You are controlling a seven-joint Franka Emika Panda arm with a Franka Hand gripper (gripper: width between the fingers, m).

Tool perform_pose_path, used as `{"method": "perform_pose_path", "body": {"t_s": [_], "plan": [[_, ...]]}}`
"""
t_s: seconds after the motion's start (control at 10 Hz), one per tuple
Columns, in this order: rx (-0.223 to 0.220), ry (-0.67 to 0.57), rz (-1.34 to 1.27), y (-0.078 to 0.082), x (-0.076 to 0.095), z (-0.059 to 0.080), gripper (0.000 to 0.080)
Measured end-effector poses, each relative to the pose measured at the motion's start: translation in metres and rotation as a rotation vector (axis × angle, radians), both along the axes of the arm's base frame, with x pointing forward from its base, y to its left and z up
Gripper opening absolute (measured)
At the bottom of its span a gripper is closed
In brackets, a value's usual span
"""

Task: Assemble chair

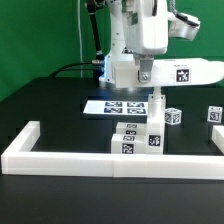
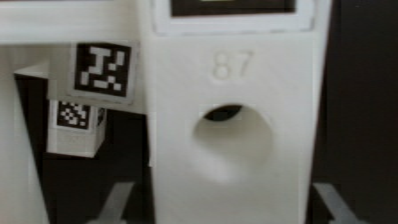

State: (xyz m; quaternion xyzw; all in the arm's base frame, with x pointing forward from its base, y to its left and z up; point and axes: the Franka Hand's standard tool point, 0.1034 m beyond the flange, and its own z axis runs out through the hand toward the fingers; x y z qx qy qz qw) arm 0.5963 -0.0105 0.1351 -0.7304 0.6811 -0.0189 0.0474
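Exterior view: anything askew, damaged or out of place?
Nothing stands out: chair parts stand grouped by the border rail, two small pieces sit toward the exterior view's right, the gripper grips one holed slab; no damage visible.

You can read only one number. In the wrist view, "87" [image 2: 233, 66] stands in faint grey digits on the broad white chair part [image 2: 231, 150], over its oval hollow. Beside this part you see a larger tag [image 2: 105, 68] and a smaller tag [image 2: 73, 114], both black-and-white squares with a pattern and no letters.

In the exterior view, the slab [image 1: 195, 72] in the upper right of the frame carries one such square. So do the two small blocks [image 1: 174, 117] at the exterior view's right and the stacked parts [image 1: 128, 148] in the lower middle. The marker board [image 1: 120, 107] in the middle of the frame shows two rows of them. All are too small to read.
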Motion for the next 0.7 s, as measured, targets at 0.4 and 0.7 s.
{"method": "perform_pose_path", "body": {"t_s": [0.4, 0.7], "plan": [[0.040, 0.022, -0.079, -0.008, -0.003, 0.001, 0.0290], [0.041, 0.030, -0.101, -0.010, -0.002, 0.002, 0.0290]]}}
